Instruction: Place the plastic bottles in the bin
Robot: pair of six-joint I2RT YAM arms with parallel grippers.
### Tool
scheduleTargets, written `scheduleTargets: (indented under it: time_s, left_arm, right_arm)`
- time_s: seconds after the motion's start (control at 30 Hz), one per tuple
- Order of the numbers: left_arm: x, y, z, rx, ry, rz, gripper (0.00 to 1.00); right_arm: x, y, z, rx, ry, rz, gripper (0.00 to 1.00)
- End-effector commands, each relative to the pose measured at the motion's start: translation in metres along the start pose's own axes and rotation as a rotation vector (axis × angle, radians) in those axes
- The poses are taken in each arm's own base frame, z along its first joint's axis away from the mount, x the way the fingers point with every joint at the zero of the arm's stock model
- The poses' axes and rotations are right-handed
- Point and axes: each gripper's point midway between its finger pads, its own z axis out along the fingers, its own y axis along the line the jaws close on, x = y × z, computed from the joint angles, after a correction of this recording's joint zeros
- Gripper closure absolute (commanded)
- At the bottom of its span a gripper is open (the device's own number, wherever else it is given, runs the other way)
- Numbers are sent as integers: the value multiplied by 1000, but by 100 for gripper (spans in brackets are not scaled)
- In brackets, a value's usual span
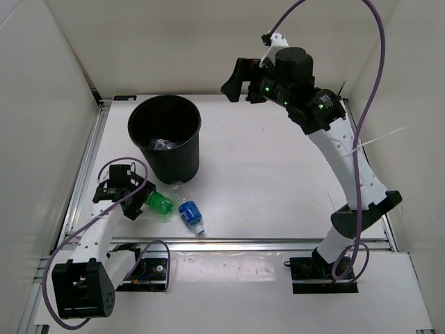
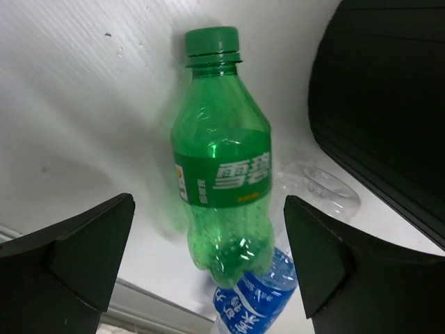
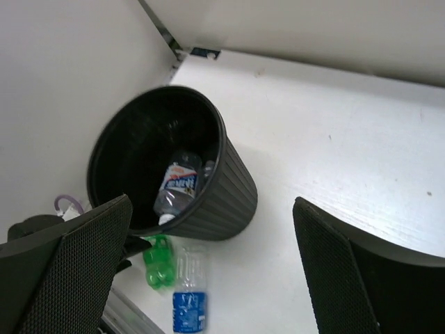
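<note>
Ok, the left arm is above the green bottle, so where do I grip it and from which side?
I'd grip the green bottle across its labelled middle, coming straight down from above. It lies flat on its side, lengthwise inside the open left gripper, whose fingers straddle its width. Stay off the base, which overlaps the blue-label bottle.

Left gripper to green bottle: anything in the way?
Nothing visible. The left gripper is open, its jaws framing the green bottle. The blue-label bottle lies by its base on the far side, and its clear end is near the bin; it doesn't block the approach.
</note>
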Motion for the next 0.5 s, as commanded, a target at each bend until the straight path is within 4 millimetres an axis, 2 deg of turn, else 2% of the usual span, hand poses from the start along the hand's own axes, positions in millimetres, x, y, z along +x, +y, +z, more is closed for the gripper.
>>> scheduleTargets:
  time_s: [0.0,0.07,0.13,0.17,0.2,0.23,0.27,0.37,0.4,0.47]
  left_arm:
    - [5,-5,12,43,13,-50,0]
    - [12,-3,16,49,34,-62,0]
    - [20,3,17,49,56,-62,3]
    - [21,-1,13,80,63,-46,29]
    - [22,0,13,88,64,-43,40]
    - [24,2,10,89,75,-34,45]
    - [24,5,7,84,71,-44,48]
    - [8,4,-18,48,38,-66,55]
    - [-13,-13,-42,88,-21,-75,55]
    - [-25,-17,-69,73,-55,-64,55]
  right_arm:
    - [-3,1,-10,-13,1,-37,0]
    - [-4,-1,-10,-15,1,-35,0]
    - [4,-8,-10,-3,28,-31,0]
    - [8,-8,-9,-8,40,-30,0]
    - [11,-9,-8,-5,48,-20,0]
    - [7,-10,-12,-11,39,-18,0]
    - [14,-17,-8,7,59,0,0]
    - [21,-20,-8,3,81,30,0]
    - [26,-22,-6,8,93,31,0]
    - [26,-24,-9,8,93,34,0]
